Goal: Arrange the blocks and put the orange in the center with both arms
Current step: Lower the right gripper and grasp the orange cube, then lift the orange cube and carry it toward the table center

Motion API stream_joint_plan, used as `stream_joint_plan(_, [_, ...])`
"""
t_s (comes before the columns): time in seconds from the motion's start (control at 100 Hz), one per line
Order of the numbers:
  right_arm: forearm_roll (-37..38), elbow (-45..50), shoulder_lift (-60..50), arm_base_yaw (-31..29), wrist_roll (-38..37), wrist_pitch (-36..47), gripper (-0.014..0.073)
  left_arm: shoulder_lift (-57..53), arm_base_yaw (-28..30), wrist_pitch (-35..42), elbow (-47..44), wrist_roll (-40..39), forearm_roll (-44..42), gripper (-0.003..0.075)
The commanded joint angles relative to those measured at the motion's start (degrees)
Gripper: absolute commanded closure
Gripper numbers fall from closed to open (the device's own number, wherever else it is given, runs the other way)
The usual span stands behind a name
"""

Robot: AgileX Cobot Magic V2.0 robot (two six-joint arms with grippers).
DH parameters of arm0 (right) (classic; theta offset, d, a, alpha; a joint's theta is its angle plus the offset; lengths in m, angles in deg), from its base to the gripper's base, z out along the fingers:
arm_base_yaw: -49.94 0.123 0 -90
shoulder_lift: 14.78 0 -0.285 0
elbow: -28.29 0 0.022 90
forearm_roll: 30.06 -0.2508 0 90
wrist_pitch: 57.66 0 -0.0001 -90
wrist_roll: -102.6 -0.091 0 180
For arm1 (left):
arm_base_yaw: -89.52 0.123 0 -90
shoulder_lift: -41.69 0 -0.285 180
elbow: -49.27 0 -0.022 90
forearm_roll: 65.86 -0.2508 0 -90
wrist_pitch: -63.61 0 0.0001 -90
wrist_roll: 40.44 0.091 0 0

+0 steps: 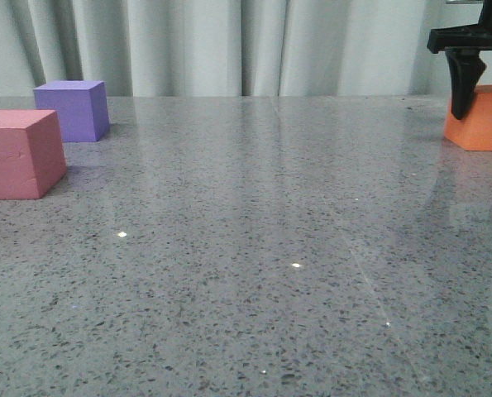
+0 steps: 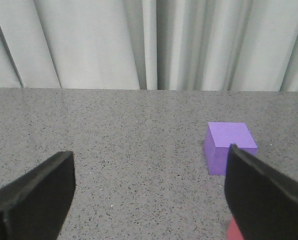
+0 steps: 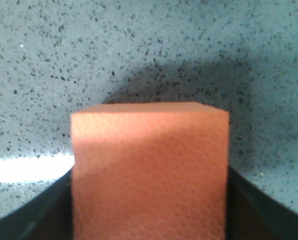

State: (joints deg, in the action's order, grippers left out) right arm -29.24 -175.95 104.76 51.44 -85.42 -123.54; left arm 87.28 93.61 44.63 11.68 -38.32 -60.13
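orange cube in the right hand at the far right, pink and purple at the far left

the orange cube (image 1: pixel 483 120) sits at the far right of the worktop (image 1: pixel 254 248), its right part cut off by the edge of the front view. in that view it looks as if it rests on the surface, though whether it is pressed down or just lifted cannot be told. the right hand (image 1: pixel 470 91) comes down from above onto its left side, with one dark finger lying across the cube's left face. in the right wrist view the cube (image 3: pixel 149 170) fills the space between the two dark fingers (image 3: pixel 33 215), which touch its sides, so the hand is clamped on it. a shadow lies on the speckled grey surface just past the cube.

well apart from it, at the far left, stands the purple cube (image 1: pixel 72 109), and nearer to the camera and further left the pink cube (image 1: pixel 18 153). the two are close together but a gap shows between them.

the left hand (image 2: pixel 149 195) appears only in its own wrist view, its fingers wide apart and nothing between them. the purple cube (image 2: pixel 229 147) lies beyond one finger, and a sliver of pink shows beside that same finger.

pale grey curtains (image 1: pixel 229 45) hang behind the worktop.
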Motion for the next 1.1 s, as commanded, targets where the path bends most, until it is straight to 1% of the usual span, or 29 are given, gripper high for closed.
stream_joint_plan(0.0, [0.7,-1.8,-3.1,-0.3,0.2,1.2,0.0209,0.2,-0.3,4.5,2.1,-0.1,0.5,0.0145])
stream_joint_plan(0.07, [0.7,-1.8,-3.1,-0.3,0.2,1.5,0.0309,0.2,-0.3,4.5,2.1,-0.1,0.5,0.0145])
stream_joint_plan(0.12, [0.7,-1.8,-3.1,-0.3,0.2,1.5,0.036,0.2,-0.3,4.5,2.1,-0.1,0.5,0.0145])
stream_joint_plan(0.19, [0.7,-1.8,-3.1,-0.3,0.2,1.3,0.0403,0.2,-0.3,4.5,2.1,-0.1,0.5,0.0145])
stream_joint_plan(0.24, [0.7,-1.8,-3.1,-0.3,0.2,1.3,0.0417,0.2,-0.3,4.5,2.1,-0.1,0.5,0.0145])
stream_joint_plan(0.51, [0.6,-1.8,-3.1,-0.3,0.2,1.3,0.0423,0.2,-0.3,4.7,2.1,-0.1,0.5,0.0145])
stream_joint_plan(0.69, [-2.0,-2.2,-3.1,-0.3,0.2,0.0,0.0423,0.2,-0.3,5.9,2.1,-0.1,0.5,0.0145])
stream_joint_plan(0.8, [-4.3,-4.9,-3.1,-0.3,0.1,-2.1,0.0423,0.2,-0.3,5.6,2.1,-0.1,0.5,0.0145])
stream_joint_plan(0.92, [-6.5,-9.2,-3.1,0.2,-1.4,-6.3,0.0423,0.2,-0.3,4.6,2.1,-0.1,0.5,0.0145])
stream_joint_plan(1.09, [-6.5,-14.3,-3.1,3.8,-1.9,-10.2,0.0423,0.2,-0.3,4.2,2.1,-0.1,0.5,0.0145])
